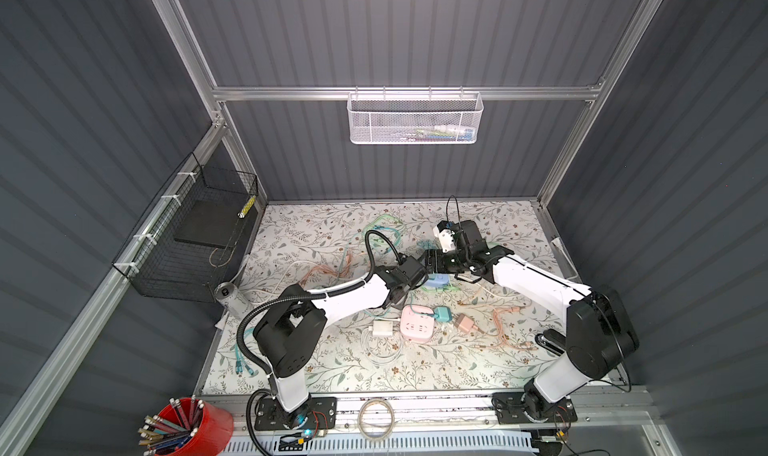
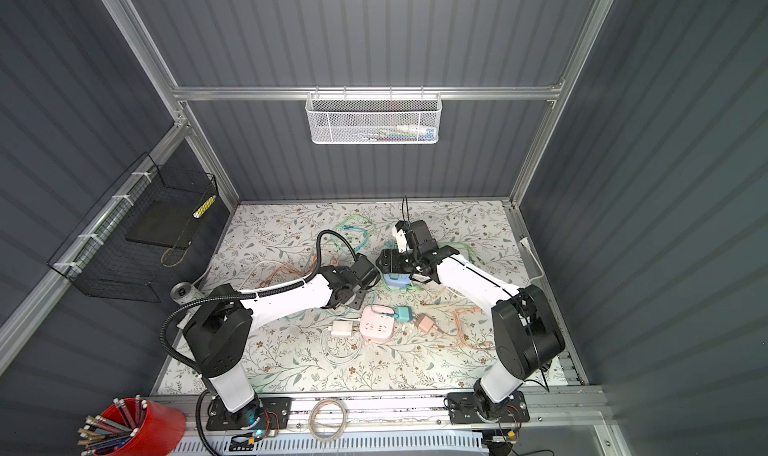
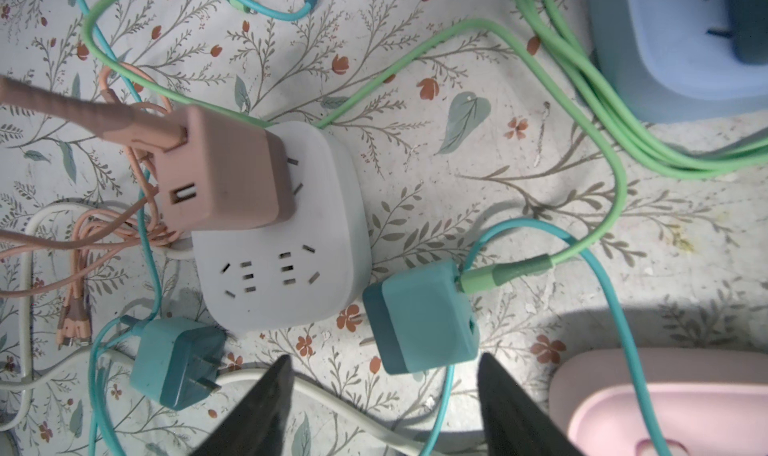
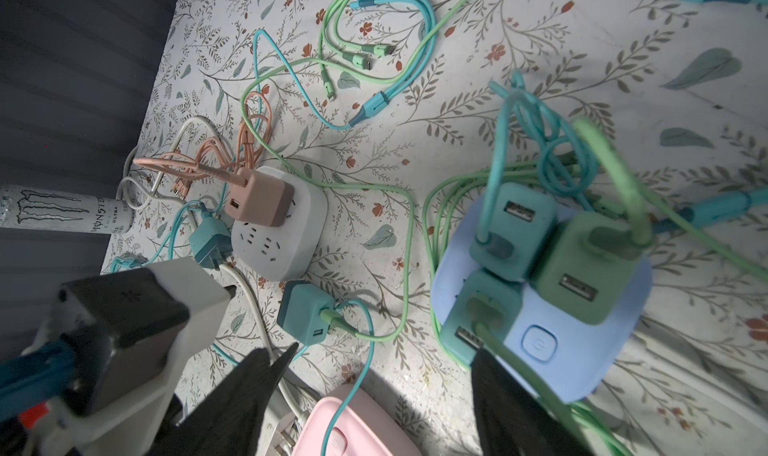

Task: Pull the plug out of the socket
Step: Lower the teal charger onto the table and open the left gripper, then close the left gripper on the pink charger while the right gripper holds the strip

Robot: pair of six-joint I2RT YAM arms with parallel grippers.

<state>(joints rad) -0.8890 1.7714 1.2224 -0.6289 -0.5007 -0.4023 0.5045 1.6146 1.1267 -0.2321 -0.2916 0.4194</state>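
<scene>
two grippers gape wide near the middle of the bench [image 1: 415, 375]: right gripper [image 4: 386, 347] by the blue socket [image 4: 590, 350], left gripper [image 3: 385, 356] over a loose teal plug [image 3: 424, 316] beside the white socket [image 3: 291, 275], where a pink plug [image 3: 216, 175] is seated. best bet: clamp its flat sides, pull straight along the prongs.

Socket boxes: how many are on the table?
3. The white socket box carries a pink plug, the blue socket box lies mid-table, and the pink socket box lies toward the front, between the arms. Others may hide under them.
</scene>
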